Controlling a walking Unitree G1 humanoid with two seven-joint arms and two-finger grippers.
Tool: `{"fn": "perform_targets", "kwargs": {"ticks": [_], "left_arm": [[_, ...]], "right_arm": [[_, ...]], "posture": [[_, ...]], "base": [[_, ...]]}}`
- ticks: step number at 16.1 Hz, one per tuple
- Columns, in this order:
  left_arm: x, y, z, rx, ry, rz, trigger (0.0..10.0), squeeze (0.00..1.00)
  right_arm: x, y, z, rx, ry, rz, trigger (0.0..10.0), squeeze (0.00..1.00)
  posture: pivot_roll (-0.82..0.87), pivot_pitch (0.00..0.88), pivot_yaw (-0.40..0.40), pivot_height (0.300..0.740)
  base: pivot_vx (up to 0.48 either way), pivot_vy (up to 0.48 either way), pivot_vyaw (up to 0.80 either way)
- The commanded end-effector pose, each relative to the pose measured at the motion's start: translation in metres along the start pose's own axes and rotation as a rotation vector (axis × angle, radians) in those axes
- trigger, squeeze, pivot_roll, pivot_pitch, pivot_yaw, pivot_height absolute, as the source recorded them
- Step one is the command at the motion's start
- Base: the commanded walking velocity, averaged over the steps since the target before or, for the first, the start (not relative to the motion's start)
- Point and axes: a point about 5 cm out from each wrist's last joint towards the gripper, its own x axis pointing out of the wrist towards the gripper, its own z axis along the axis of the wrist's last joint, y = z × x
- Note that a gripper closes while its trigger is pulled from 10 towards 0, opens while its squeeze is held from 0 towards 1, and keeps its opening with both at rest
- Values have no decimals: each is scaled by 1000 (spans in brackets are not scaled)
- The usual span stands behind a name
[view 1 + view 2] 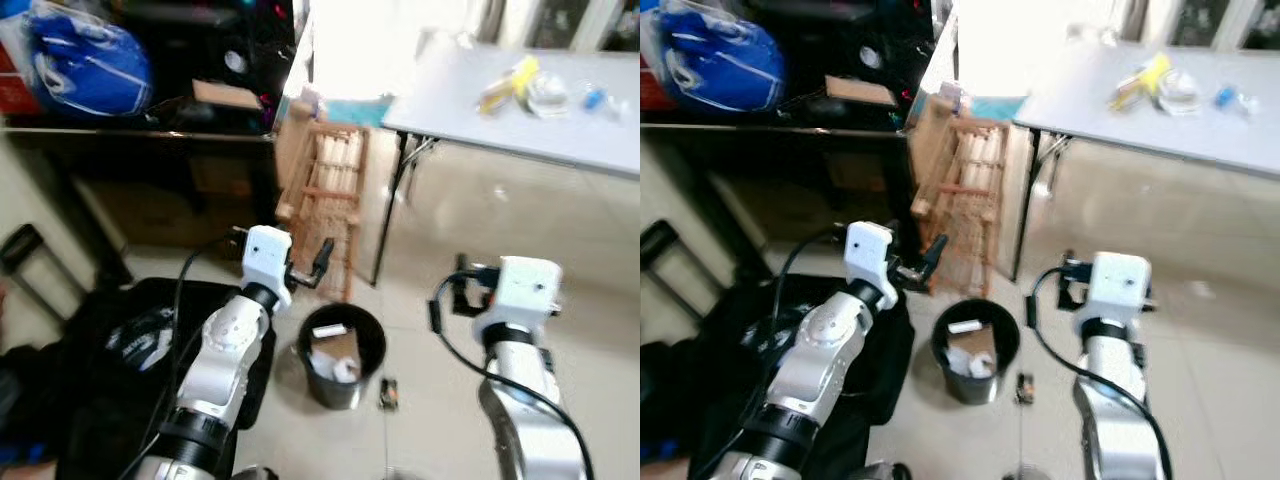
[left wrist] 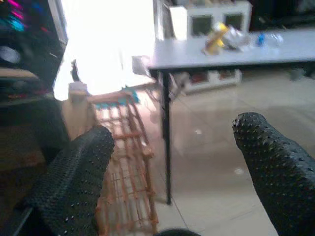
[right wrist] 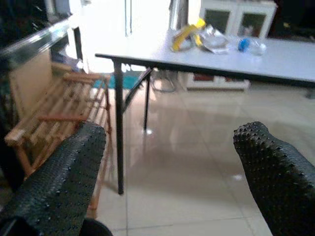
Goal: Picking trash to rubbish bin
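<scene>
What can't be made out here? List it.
- Small dark object on the floor beside the round black rubbish bin: too small and blurred to identify.
- Yellow and clear litter on the grey folding table: blurred, types unclear.
- Bin's lower contents: hidden by its wall.

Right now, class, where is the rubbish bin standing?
The rubbish bin stands on the floor between the two arms, in front of the leaning wooden rack, with a small dark object beside it.

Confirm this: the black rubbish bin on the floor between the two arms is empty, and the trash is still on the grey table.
Not quite. The rubbish bin is not empty: the left eye view shows pale scraps already inside it. The rest holds: it stands on the floor between the arms, and trash still lies on the grey table.
</scene>
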Motion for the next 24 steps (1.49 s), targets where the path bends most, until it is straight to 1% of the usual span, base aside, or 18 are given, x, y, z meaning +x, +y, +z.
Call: {"fn": "perform_targets", "kwargs": {"ticks": [1,3,10,13,16,21,22,24], "left_arm": [[1,1,-1,2,3,-2,10000,0],[0,-1,-2,-3,1,-10,10000,0],[-5,-2,-9,-10,18,-11,10000,0],[-5,-2,-11,-7,29,-10,10000,0],[-4,-1,-11,-3,30,-5,10000,0],[-3,-2,-11,2,28,-4,10000,0],[-3,-1,-11,6,27,-1,10000,0],[-5,10,-12,20,29,47,10000,0]], "right_arm": [[2,2,7,7,-10,16,10000,0],[3,5,8,12,-9,20,10000,0],[1,8,6,4,14,40,10000,0],[1,9,5,2,18,48,10000,0],[5,10,7,-3,10,54,10000,0],[4,10,7,-1,11,59,10000,0],[3,9,7,3,9,62,10000,0],[-4,3,5,7,5,79,10000,0]], "posture": [[-77,33,51,740],[-77,39,50,740],[-73,71,43,740],[-73,71,43,740],[-65,62,39,740],[-74,56,45,740],[-74,56,45,740],[-84,57,45,740]], "base": [[0,-480,0],[0,-480,0],[0,-480,0],[0,-480,0],[0,-475,0],[0,-471,0],[0,-469,0],[0,-469,0]]}}
